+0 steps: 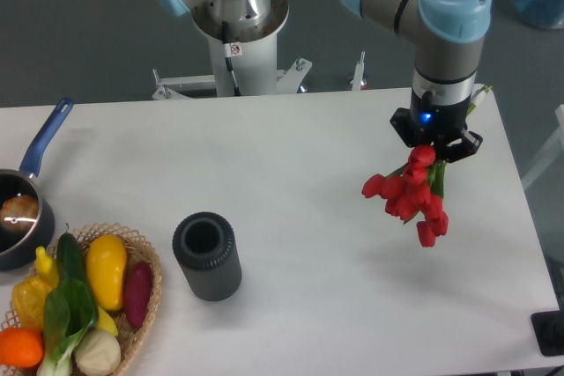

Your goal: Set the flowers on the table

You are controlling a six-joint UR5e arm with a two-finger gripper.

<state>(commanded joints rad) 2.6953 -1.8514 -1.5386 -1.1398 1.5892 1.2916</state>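
The flowers [410,193], a bunch of red tulip buds with green stems, hang under my gripper [434,149] over the right part of the white table [300,182]. The buds point down and toward the camera; a bit of green stem shows behind the wrist at the table's far right edge. The gripper is shut on the stems, its fingers mostly hidden by the buds and the black wrist. I cannot tell if the lowest buds touch the tabletop.
A grey cylinder [207,255] stands upright front left of centre. A wicker basket [145,261] of vegetables sits at the front left corner. A blue-handled pot [22,209] sits at the left edge. The robot base [233,24] stands behind the table.
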